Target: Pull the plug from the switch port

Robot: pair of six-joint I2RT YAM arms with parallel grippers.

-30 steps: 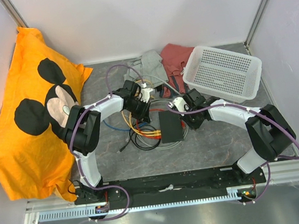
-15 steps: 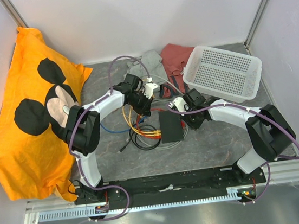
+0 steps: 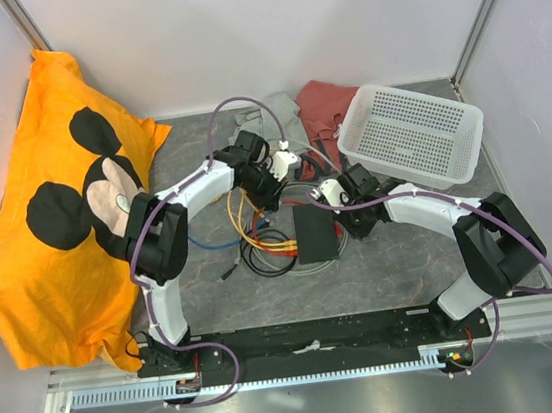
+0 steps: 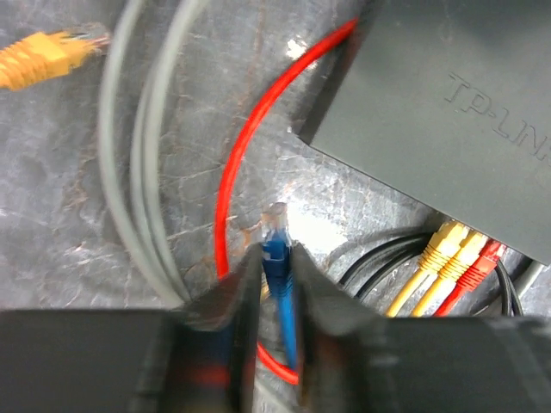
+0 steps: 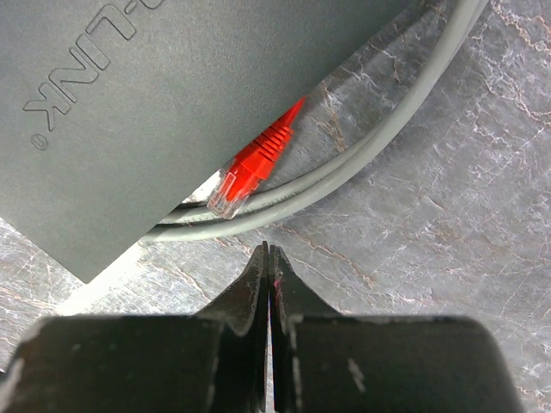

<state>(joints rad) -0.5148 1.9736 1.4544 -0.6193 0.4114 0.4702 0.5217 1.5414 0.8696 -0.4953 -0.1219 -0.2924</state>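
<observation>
Left pincer [image 4: 277, 288] slightly open above blue plug [image 4: 275, 251], long axis up-frame, tip free on desk [image 4: 52, 172]; switch [image 4: 448, 112] up-right, apart from tip. Yellow plugs [image 4: 443, 248] and red plug [image 4: 479, 262] seated in switch edge. Right pincer [image 5: 269, 268] closed, empty, beside switch.

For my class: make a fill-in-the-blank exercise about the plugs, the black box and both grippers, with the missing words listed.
The fingers of the left gripper are over a network plug whose colour is ___.
In the edge of the flat matte-black rectangular box sit one red plug and ___ yellow plugs.
The fingers of the right gripper are shut and hold ___.
Missing words: blue; two; nothing.
</observation>
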